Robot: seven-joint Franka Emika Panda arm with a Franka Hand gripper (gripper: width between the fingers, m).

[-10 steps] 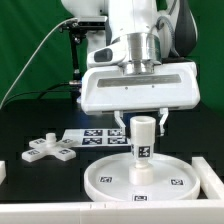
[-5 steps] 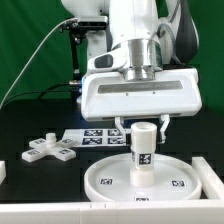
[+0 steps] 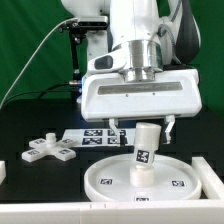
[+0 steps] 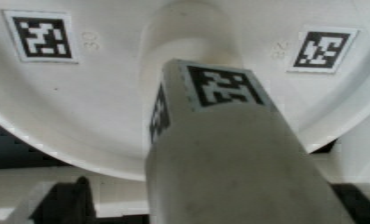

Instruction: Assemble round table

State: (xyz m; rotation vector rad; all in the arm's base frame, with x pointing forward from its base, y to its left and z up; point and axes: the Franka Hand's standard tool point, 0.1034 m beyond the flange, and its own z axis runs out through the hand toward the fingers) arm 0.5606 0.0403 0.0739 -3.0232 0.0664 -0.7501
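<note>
**Cylinder leans on the disc, fingers apart**

In the exterior view, the small cross piece (image 3: 48, 150) lies flat on the black table (image 3: 25, 125). It is at nine o'clock from the big round disc (image 3: 100, 183) and well apart from it. The marker board (image 3: 95, 137) lies at eleven o'clock from the disc. The cylinder (image 3: 145, 155) stands on the disc's middle, its top tilted towards one o'clock. The gripper (image 3: 144, 129) hangs above, fingers spread wide, one on each side of the cylinder's top. The wrist view shows the cylinder (image 4: 226, 140) slanting across the disc (image 4: 146, 60).
</note>
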